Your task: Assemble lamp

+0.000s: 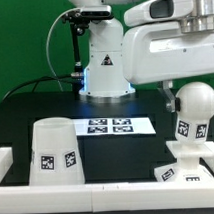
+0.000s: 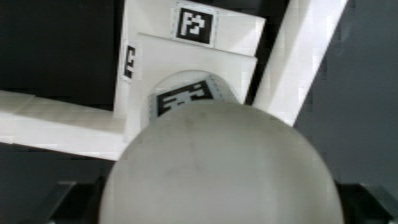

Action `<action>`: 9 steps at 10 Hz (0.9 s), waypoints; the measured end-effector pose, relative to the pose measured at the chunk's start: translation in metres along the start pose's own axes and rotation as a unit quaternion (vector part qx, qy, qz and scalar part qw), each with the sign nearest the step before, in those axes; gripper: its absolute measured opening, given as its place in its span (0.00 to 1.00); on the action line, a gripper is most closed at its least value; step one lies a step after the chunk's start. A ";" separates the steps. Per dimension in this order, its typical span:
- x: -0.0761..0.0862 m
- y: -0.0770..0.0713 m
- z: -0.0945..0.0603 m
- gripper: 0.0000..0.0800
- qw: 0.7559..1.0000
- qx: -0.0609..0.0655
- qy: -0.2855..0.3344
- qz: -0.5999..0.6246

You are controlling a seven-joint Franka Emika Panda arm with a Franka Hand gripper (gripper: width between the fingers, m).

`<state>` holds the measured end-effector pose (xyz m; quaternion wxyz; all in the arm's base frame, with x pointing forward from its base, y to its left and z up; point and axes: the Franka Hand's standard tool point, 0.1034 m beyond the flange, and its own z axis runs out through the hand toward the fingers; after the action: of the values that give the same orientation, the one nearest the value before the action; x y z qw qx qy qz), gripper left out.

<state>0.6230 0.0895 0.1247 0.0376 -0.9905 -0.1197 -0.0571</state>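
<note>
The white bulb [image 1: 196, 104] stands upright, its tagged neck down in the blocky white base [image 1: 193, 158] at the exterior view's right. My gripper [image 1: 191, 96] comes down from the arm above and is shut on the bulb's rounded head; one dark finger [image 1: 171, 93] shows beside it. In the wrist view the bulb [image 2: 217, 165] fills the space between the dark fingers [image 2: 64, 202], with the tagged base [image 2: 192, 58] beyond it. The tapered shade [image 1: 54, 150] stands alone, wide end down, at the exterior view's left.
The marker board [image 1: 112, 125] lies flat in the middle of the black table. A raised white rim [image 1: 58, 199] borders the table's front and left sides. The arm's white pedestal [image 1: 104, 67] stands at the back.
</note>
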 end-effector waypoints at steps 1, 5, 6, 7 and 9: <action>0.000 0.000 0.000 0.72 1.000 0.000 0.000 0.006; -0.004 -0.004 0.000 0.72 0.978 0.006 0.041 0.203; -0.004 -0.008 0.001 0.72 0.955 0.018 0.043 0.292; -0.004 -0.005 0.002 0.72 0.927 0.033 0.044 0.370; -0.004 -0.003 0.002 0.72 0.900 0.052 0.037 0.432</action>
<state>0.6185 0.0911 0.1226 0.1145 -0.9386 0.3188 -0.0660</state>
